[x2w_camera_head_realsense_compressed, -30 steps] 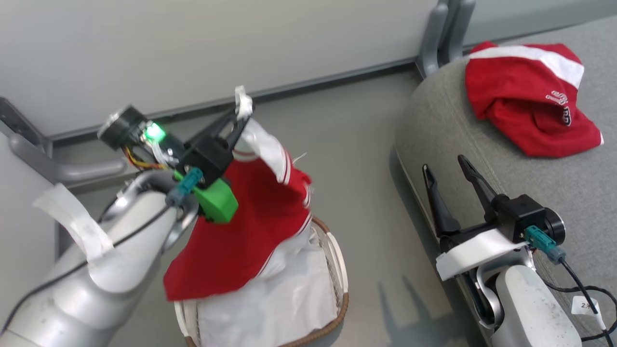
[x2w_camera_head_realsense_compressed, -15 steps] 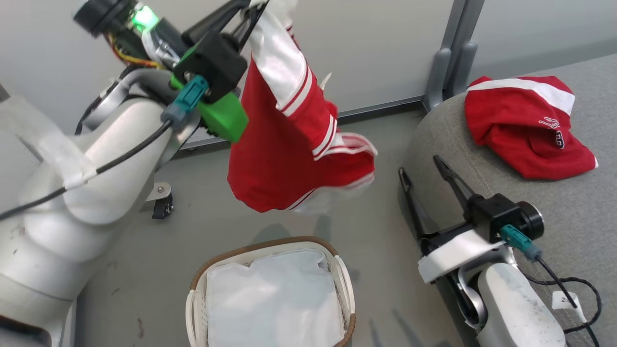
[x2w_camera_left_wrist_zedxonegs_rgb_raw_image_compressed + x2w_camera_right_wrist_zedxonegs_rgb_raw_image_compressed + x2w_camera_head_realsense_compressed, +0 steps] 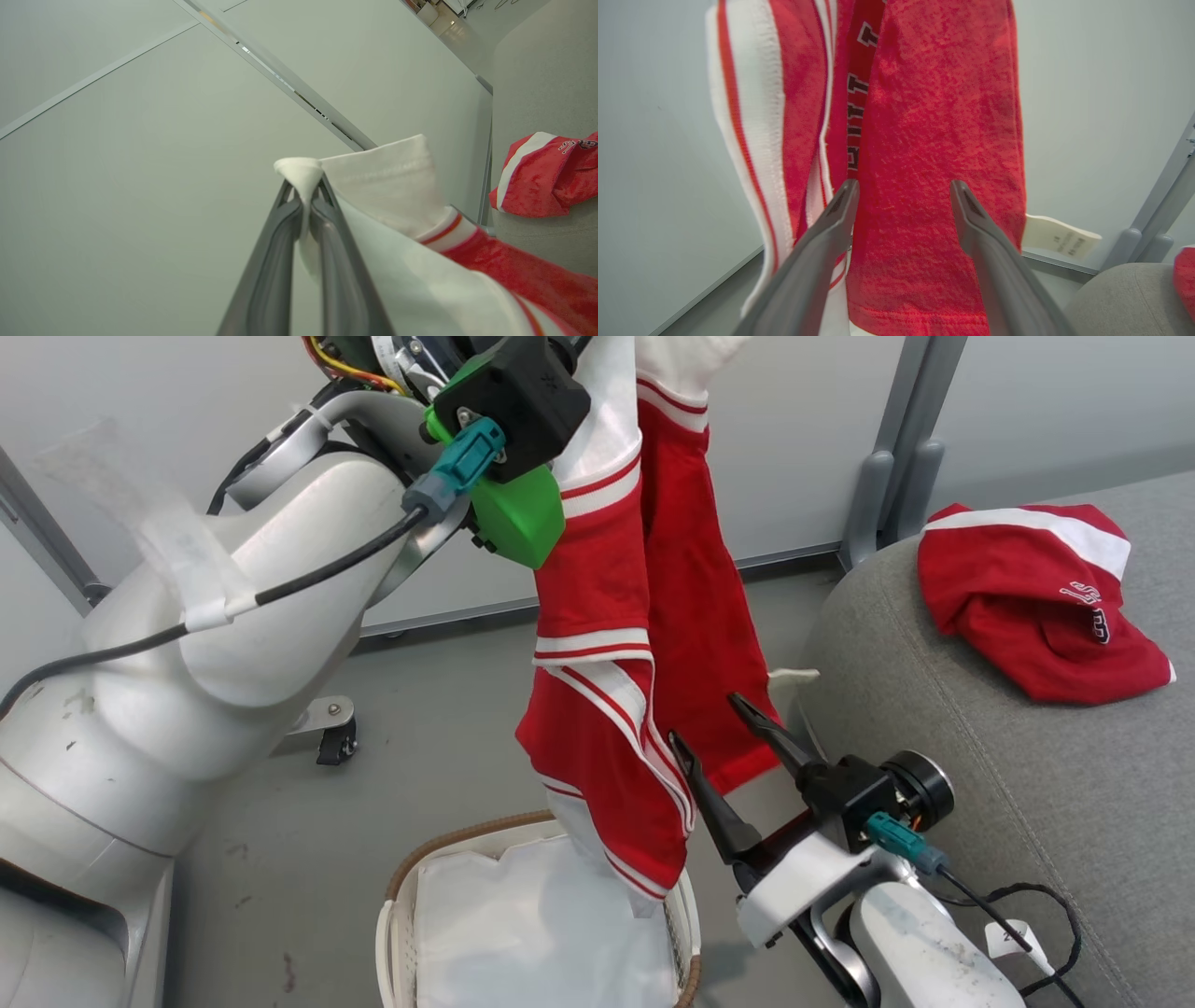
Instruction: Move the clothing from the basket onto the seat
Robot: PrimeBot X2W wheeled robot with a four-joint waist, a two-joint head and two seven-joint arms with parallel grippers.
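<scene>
Our left gripper [image 3: 304, 189] pinches the red jersey [image 3: 607, 709] by its white sleeve [image 3: 392, 179]. It hangs over the basket [image 3: 439, 845], near the seat [image 3: 934, 728]. Our right gripper [image 3: 702, 719] is wide and empty. The jersey looks soft, light and floppy, so we'd grab its bottom hem.

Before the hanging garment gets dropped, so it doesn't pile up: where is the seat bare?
The seat is bare across its middle, from the rounded left edge to the crumpled red garment at the far right. Crowded: that far corner, and the near left edge with the open right end effector.
</scene>
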